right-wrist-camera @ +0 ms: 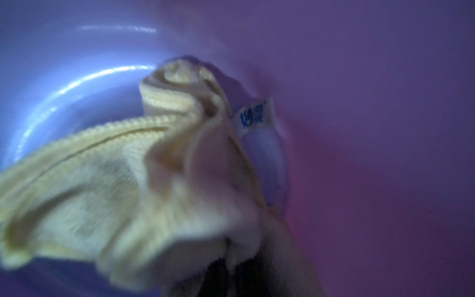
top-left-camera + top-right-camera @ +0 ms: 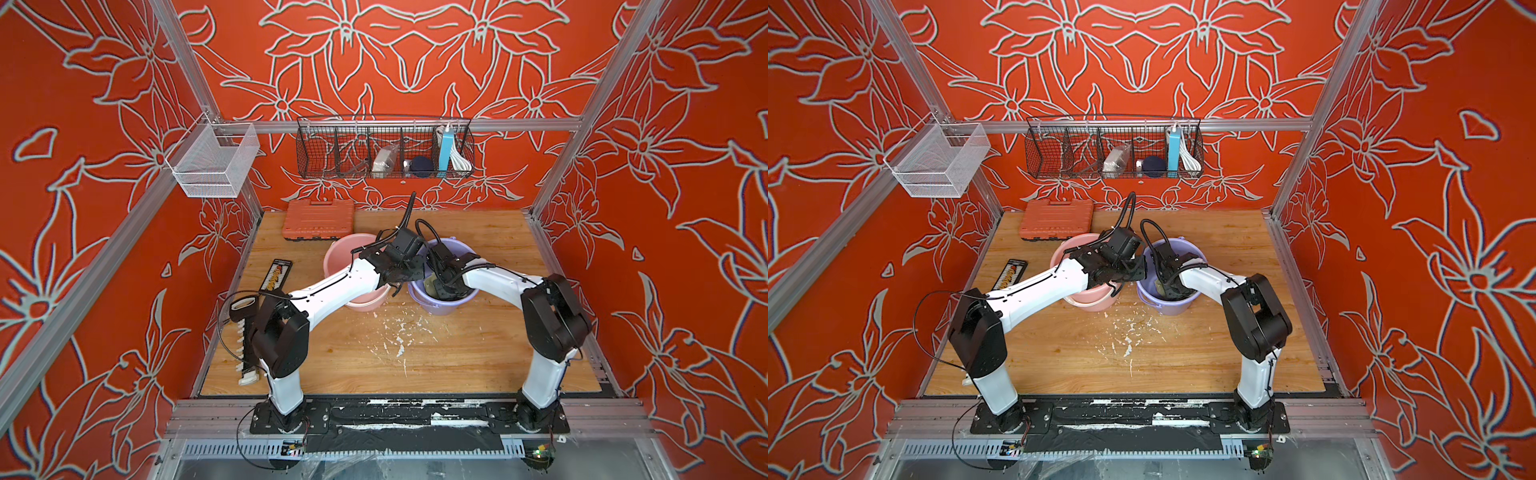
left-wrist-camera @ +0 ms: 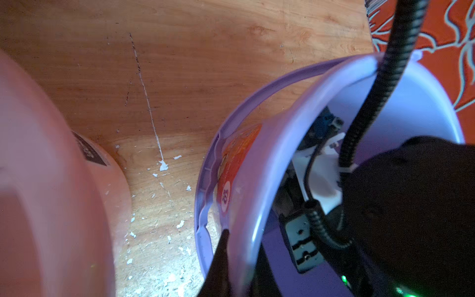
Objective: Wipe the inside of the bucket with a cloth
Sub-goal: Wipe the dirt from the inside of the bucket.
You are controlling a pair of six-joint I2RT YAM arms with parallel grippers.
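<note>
Our right claw (image 1: 226,272) is clamped on the cloth (image 1: 133,180), which bunches just ahead of it against the purple bucket (image 1: 359,128) wall. Our left claw (image 3: 240,264) pinches its rim. If the rim slips out, we think a hard wipe may tip the bucket.

Robot test cell, aluminium frame (image 2: 519,124), patterned walls (image 2: 685,208)

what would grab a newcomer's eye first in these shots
Loud red floral walls enclose the wooden table. All action is at the purple bucket, beside a pink bucket: the left gripper pinches the purple rim, and the right gripper holds the yellowish cloth inside.
</note>
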